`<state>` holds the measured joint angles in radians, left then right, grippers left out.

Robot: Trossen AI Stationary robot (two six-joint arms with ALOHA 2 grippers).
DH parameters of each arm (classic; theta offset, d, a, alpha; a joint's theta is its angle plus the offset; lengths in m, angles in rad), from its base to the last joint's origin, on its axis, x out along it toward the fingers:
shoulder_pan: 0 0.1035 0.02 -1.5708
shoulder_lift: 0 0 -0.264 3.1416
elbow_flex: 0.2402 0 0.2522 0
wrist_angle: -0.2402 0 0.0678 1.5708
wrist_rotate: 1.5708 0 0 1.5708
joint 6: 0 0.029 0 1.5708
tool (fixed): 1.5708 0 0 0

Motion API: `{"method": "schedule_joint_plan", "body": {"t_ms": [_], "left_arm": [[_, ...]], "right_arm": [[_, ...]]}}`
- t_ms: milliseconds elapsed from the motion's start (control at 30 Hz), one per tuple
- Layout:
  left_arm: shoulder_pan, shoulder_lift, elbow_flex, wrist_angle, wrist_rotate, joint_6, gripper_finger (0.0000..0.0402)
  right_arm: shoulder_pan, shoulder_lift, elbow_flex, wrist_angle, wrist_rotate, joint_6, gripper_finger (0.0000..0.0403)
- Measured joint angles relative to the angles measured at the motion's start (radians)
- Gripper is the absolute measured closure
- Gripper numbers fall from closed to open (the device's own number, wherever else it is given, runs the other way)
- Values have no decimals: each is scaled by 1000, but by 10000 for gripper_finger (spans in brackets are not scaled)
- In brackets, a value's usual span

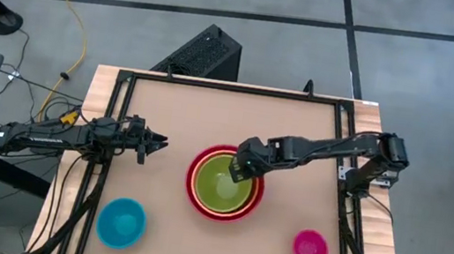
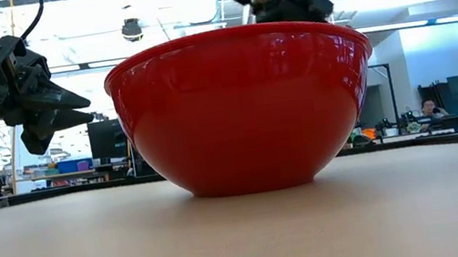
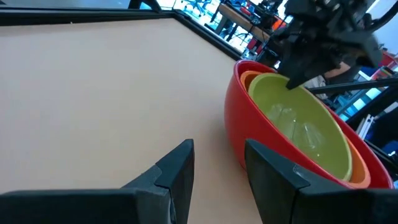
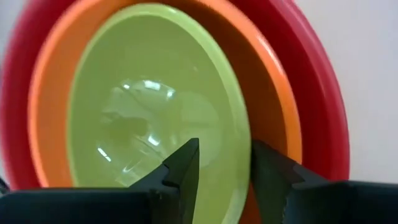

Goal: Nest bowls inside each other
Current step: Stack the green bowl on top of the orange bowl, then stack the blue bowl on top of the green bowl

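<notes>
A red bowl [image 1: 192,195] stands at the table's middle on its base, with an orange bowl [image 4: 273,118] nested in it and an olive green bowl [image 1: 220,190] nested in that. My right gripper [image 4: 224,158] hovers open over the stack's far right side, slanting down. One finger is over the green bowl's inside and the other over the orange bowl, with the green rim [image 4: 244,143] between them. A light blue bowl [image 1: 120,222] sits near left and a magenta pink bowl [image 1: 310,247] near right, both upright. My left gripper [image 1: 158,144] waits open, level, left of the stack.
Black frame rails run along the table's left side [image 1: 100,172] and right side [image 1: 349,207]. A black box [image 1: 206,53] stands on the floor beyond the far edge. Bare tabletop [image 1: 229,114] lies between the stack and the far edge.
</notes>
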<state>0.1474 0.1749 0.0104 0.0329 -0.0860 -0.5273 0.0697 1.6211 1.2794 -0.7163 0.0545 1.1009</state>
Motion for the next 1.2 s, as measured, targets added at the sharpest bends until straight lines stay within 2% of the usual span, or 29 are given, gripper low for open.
{"method": "schedule_joint_plan", "body": {"t_ms": [300, 467, 600, 867, 1200], "left_arm": [[0, 0, 0, 0, 0, 0, 272], [0, 0, 0, 0, 0, 0, 272], [0, 0, 0, 0, 0, 0, 272], [0, 0, 0, 0, 0, 0, 272], [0, 0, 0, 0, 0, 0, 272]], "right_arm": [[-7, 0, 126, -149, 1, -219, 257], [-7, 0, 130, -217, 4, -322, 257], [4, 4, 129, -207, 32, -397, 257], [26, 5, 61, -36, 51, -481, 257], [117, 9, 52, 386, 23, -466, 257]]}}
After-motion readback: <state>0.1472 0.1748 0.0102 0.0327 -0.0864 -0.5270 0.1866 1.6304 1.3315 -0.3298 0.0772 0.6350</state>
